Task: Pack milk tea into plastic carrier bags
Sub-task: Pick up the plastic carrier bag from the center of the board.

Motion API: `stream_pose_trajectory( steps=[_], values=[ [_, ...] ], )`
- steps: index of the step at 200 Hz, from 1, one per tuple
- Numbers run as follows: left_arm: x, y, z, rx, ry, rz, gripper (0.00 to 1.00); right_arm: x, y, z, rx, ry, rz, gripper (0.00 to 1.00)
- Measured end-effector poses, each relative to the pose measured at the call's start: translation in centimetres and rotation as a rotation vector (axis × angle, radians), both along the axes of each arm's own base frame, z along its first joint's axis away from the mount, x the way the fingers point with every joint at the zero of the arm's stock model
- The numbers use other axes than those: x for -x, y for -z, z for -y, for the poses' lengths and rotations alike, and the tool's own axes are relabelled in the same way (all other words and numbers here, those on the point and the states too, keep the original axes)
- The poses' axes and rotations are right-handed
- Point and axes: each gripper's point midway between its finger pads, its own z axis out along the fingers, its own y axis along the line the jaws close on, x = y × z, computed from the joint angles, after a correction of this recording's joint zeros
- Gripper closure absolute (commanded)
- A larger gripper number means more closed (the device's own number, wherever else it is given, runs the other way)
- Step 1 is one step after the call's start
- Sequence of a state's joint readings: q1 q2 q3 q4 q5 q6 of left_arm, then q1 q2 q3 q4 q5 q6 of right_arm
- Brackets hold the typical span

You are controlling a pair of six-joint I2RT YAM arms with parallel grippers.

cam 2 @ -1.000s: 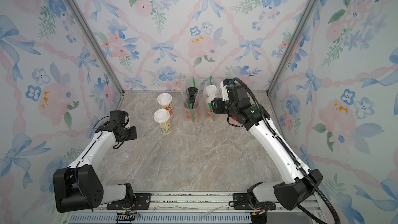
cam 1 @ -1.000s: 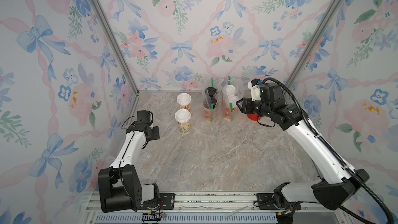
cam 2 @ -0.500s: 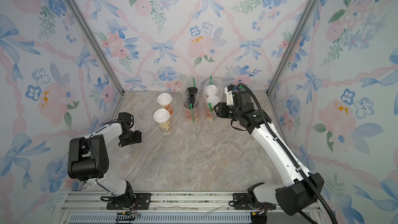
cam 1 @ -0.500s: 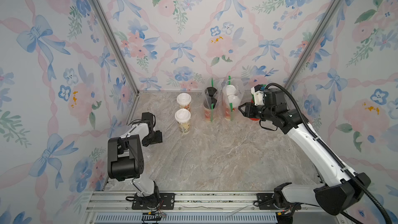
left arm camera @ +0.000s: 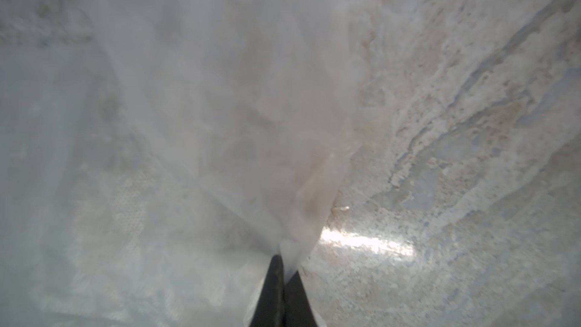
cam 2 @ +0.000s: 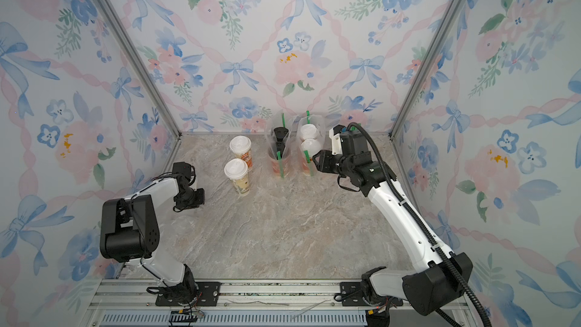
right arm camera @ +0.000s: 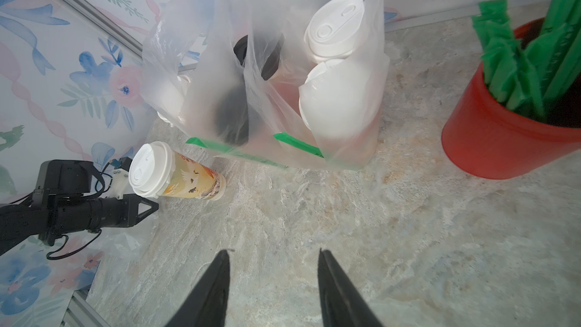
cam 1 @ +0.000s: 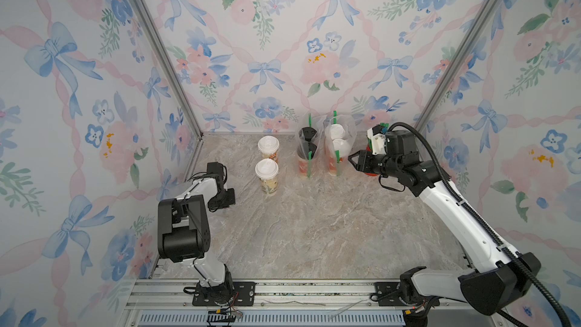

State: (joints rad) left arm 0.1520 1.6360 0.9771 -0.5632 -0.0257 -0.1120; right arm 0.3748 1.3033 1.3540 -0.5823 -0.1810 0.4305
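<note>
Two tall cream-printed paper cups with white domed lids stand upright and unbagged on the marbled stone-look tabletop (cam 1: 314,231) in both top views, the nearer cream cup (cam 1: 266,176) just in front of the farther cream cup (cam 1: 268,149). To their right stand two filled bags side by side. One is a thin clear plastic carrier bag around two black-lidded red cups, the black-lidded bag (cam 1: 306,149). The other is a like bag around two white-lidded red cups, the white-lidded bag (cam 1: 340,143). Green straws lie along both. My right gripper (cam 1: 351,160) hovers just beside the white-lidded bag, its fingers apart and holding nothing. My left gripper (cam 1: 227,199) points down at the table's left side, near the nearer cream cup but apart from it.

In the left wrist view my left fingers (left arm camera: 273,287) are pressed together, clamped on a fold of a third thin, clear, flat plastic bag (left arm camera: 220,121), which spreads hazily over the tabletop ahead of them.

In the right wrist view my right fingers (right arm camera: 217,278) stand apart with bare tabletop between them. Ahead, both filled bags stand upright and touching, the white-lidded bag (right arm camera: 345,95) closer to a plain red lidless cup of green straws (right arm camera: 503,143), which stands apart from it. The nearer cream cup (right arm camera: 176,174) stands to the left of the black-lidded bag (right arm camera: 217,89), and my left gripper's tip (right arm camera: 151,206) is just beside it, over clear film
</note>
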Motion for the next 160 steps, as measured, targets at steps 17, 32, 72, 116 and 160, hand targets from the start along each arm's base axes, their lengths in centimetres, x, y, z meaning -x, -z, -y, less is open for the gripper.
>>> stream_pose_trajectory(
  steps=[17,32,72,116,160],
  values=[
    [-0.4,-2.3,0.1,-0.004,0.003,0.076,1.00,0.2,-0.3,0.1,-0.003,0.000,0.007,0.53],
    [-0.8,-5.2,0.2,-0.011,0.008,0.172,1.00,0.4,-0.5,0.1,-0.005,0.000,0.011,0.53],
    [-1.0,-13.8,1.8,0.002,0.085,0.464,1.00,1.3,-1.1,0.4,-0.010,-0.005,0.013,0.53],
    [0.6,-21.6,7.7,0.056,0.337,0.729,1.00,2.2,-1.0,0.6,-0.009,-0.010,-0.013,0.53],
    [3.3,-27.9,13.8,0.143,0.620,0.937,1.00,3.6,-2.2,0.4,-0.027,-0.028,-0.017,0.53]
  ],
)
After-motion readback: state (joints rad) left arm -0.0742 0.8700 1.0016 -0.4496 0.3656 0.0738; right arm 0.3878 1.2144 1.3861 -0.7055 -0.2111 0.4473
